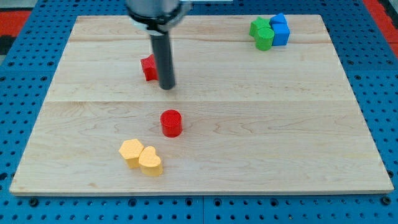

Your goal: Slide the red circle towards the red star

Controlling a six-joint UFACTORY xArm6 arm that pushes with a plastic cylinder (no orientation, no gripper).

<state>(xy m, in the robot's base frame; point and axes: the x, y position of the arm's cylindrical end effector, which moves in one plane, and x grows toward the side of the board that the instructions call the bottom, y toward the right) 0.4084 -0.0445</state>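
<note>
The red circle (pixel 171 122), a short red cylinder, stands on the wooden board a little below the middle. The red star (pixel 148 67) lies above it, toward the view's top left, partly hidden behind the dark rod. My tip (pixel 166 87) rests on the board just to the right of the red star and above the red circle, apart from the circle by a clear gap.
Two yellow blocks, a hexagon-like one (pixel 131 151) and a heart (pixel 150 162), touch each other below left of the red circle. Green blocks (pixel 262 33) and blue blocks (pixel 280 29) are clustered at the top right. The wooden board (pixel 280 124) lies on a blue pegboard.
</note>
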